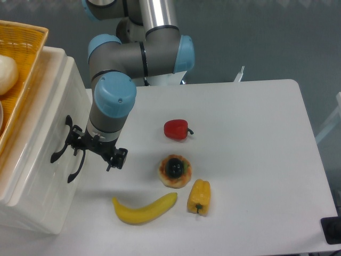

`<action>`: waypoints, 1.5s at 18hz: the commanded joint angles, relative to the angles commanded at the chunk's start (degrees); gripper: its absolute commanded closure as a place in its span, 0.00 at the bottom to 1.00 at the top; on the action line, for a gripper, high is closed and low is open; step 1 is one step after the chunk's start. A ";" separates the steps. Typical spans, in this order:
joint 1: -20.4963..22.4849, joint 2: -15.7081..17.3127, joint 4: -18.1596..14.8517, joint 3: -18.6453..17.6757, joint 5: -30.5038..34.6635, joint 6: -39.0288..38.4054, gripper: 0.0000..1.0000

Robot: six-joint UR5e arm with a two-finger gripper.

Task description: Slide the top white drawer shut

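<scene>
camera: single fixed view | high above, angled down | mid-range | table fills frame
</scene>
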 joint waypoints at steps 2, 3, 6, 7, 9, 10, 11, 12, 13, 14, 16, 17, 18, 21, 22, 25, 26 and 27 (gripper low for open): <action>2.02 0.26 0.00 0.62 0.00 5.89 0.00; 3.25 0.96 0.09 0.97 0.09 8.09 0.00; 6.86 2.81 0.00 2.11 1.05 12.76 0.00; 7.65 2.99 0.00 2.46 2.71 13.65 0.00; 8.45 3.95 0.00 2.55 8.67 16.36 0.00; 8.54 4.48 -0.09 2.64 11.40 19.25 0.00; 8.71 4.83 -0.18 2.73 13.43 22.67 0.00; 9.41 5.27 -0.26 2.73 14.50 25.84 0.00; 10.11 5.80 -0.26 2.73 14.85 28.57 0.00; 10.73 6.33 -0.35 2.64 14.94 30.60 0.00; 12.05 7.03 -0.44 2.46 14.95 33.50 0.00; 12.75 7.21 -0.53 2.46 14.95 34.82 0.00; 13.28 7.47 -0.62 2.46 15.03 36.14 0.00; 16.09 8.53 -0.70 2.20 15.38 41.67 0.00; 17.05 9.22 -0.70 1.76 15.56 44.04 0.00; 20.04 10.46 -0.79 0.79 15.65 50.90 0.00; 21.27 10.81 -0.88 0.45 15.56 52.31 0.00; 22.24 11.34 -0.79 -0.25 15.56 53.98 0.00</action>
